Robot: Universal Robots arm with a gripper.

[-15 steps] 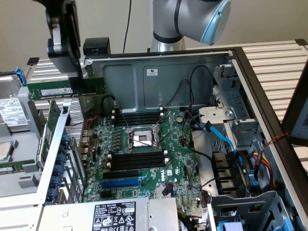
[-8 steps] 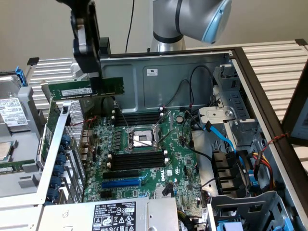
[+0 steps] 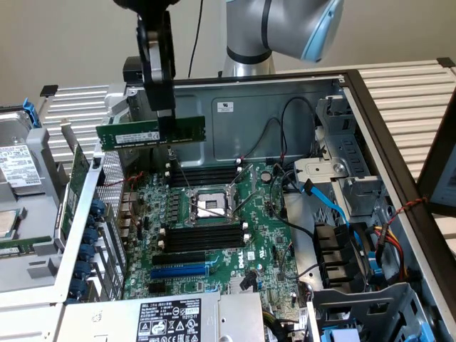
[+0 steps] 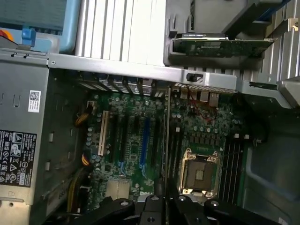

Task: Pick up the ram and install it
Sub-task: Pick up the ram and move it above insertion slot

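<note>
Closest to the wrist camera, my pincer is clamped on the ram, which hangs in the air above the motherboard, apart from the black slots, and I fear a tilted descent could jam or bend it.
</note>
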